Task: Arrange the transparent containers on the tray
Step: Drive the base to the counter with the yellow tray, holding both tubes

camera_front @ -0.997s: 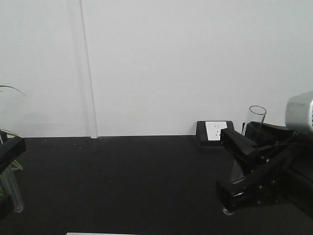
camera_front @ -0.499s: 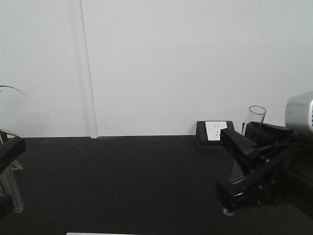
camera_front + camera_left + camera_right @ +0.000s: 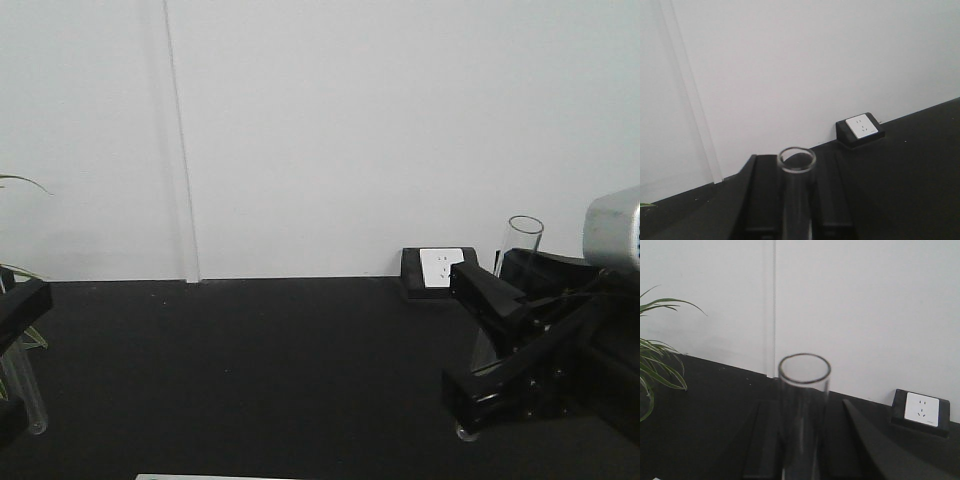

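— Where's the slim clear glass tube (image 3: 797, 205)?
— Pinched in the left gripper (image 3: 796, 167), rim pointing to 12 o'clock.
— And the wider clear glass tube (image 3: 804, 435)?
— Clamped upright in the right gripper (image 3: 805, 407), at 4 o'clock over the black table (image 3: 250, 370).

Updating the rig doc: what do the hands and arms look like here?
The left hand and right hand are matte black, with long flat angular fingers. A silver cylinder sits on the right arm. No markings show; little of the arms is in view.
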